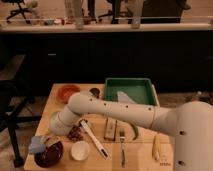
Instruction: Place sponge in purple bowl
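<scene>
An office-like lab: rolling chairs [20, 9] behind a dark counter [115, 50], the gripper [46, 142] at the wooden bench's [145, 155] near-left corner.

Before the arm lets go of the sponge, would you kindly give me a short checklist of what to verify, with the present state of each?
1. Tool near the purple bowl: ok, it sits at the bowl's upper left rim.
2. Sponge at the tool: ok, beside its tip.
3. Sponge over the bowl's opening: not ok, it hangs over the left rim.
4. Bowl free of other items: cannot tell, the inside is dark.
5. White bowl apart from the drop spot: ok, it stands to the right.
</scene>
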Action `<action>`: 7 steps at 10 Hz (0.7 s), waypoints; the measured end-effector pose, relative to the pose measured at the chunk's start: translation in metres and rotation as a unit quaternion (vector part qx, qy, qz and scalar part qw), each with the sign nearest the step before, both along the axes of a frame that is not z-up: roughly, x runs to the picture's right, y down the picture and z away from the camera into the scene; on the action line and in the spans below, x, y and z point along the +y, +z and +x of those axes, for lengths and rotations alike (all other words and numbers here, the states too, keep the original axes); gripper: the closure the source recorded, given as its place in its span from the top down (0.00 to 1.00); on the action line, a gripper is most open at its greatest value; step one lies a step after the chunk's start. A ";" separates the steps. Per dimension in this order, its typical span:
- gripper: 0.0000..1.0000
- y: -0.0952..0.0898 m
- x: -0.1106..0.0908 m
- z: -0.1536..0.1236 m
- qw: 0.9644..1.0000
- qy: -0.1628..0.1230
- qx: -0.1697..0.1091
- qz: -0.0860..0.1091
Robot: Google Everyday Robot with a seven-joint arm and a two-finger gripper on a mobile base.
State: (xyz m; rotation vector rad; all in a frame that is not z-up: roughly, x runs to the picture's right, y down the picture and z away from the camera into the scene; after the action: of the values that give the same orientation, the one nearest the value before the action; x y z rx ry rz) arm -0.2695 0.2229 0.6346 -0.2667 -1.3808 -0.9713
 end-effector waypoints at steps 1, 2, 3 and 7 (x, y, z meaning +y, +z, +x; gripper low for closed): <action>0.00 0.000 0.003 -0.001 1.000 -0.001 -0.006 -0.001; 0.00 0.000 0.006 -0.003 1.000 -0.003 -0.012 0.000; 0.00 -0.002 0.009 -0.004 1.000 -0.006 -0.018 0.001; 0.00 -0.006 0.013 0.006 1.000 -0.001 -0.024 0.001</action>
State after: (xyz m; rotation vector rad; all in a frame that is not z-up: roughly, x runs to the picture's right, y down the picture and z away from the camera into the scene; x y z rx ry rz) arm -0.2638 0.2360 0.6289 -0.2445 -1.4236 -0.9872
